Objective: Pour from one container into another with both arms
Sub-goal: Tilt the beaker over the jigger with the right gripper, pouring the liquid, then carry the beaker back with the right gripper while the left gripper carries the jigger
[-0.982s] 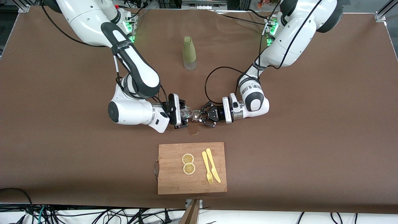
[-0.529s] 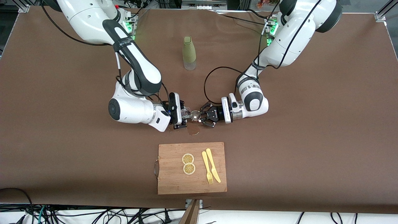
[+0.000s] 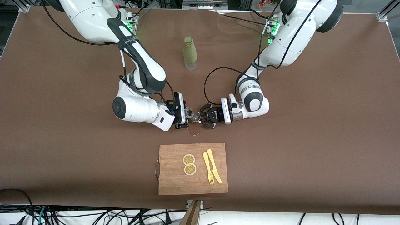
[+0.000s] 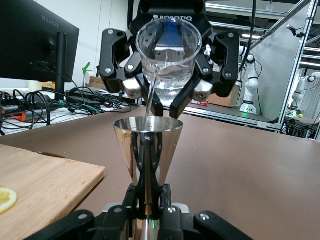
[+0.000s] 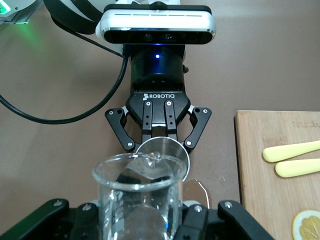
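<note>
My right gripper (image 3: 185, 115) is shut on a clear glass beaker (image 5: 137, 195) with a little clear liquid in it. The beaker (image 4: 167, 55) is tipped mouth-first over a metal cone-shaped jigger (image 4: 147, 147), and a thin stream (image 4: 150, 95) runs from its lip into the cone. My left gripper (image 4: 148, 192) is shut on the jigger's narrow waist and holds it upright just above the table. In the front view the jigger (image 3: 196, 116) hangs between the two hands, with the left gripper (image 3: 204, 118) beside it. The left gripper shows under the beaker.
A wet patch (image 3: 194, 131) lies on the brown table under the jigger. A wooden cutting board (image 3: 175, 181), nearer the front camera, carries two lemon slices (image 3: 189, 164) and a yellow fork and knife (image 3: 212, 170). A green bottle (image 3: 190, 53) stands between the arms' bases.
The two hands have closed in on each other a little. The right arm's elbow has swung toward the left arm's end, and the beaker sits closer over the jigger.
</note>
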Tool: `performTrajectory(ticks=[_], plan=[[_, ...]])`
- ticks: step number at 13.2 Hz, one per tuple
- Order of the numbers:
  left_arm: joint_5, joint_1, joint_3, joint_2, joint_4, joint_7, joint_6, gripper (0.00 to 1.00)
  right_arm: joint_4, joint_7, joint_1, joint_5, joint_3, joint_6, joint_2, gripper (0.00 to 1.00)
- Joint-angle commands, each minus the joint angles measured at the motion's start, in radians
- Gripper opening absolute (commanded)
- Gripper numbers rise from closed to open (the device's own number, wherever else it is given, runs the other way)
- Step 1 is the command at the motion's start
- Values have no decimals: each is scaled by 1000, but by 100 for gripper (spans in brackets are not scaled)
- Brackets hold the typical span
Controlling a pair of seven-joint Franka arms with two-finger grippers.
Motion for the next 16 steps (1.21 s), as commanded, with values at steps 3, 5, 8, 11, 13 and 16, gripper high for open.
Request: performTrajectory(ticks=[3,5,8,11,13,16], plan=[[-45,-11,-6,14,32,57,41,0,-24,2,-10,66,3,-1,-24,4],[-45,-11,-6,14,30,57,41,0,-27,-20,-14,118,5,-30,-33,4],[-44,-10,-5,14,30,54,39,0,-64,-65,-33,213,2,-104,-82,4],[-30,21,-3,-4,15,64,27,0,-87,-128,-104,282,0,-263,-121,4],[-4,49,-3,-10,0,83,4,0,-81,-166,-171,316,-1,-367,-121,4],[111,114,0,-35,-34,84,-72,0,-82,-284,-289,416,-1,-540,-113,4]])
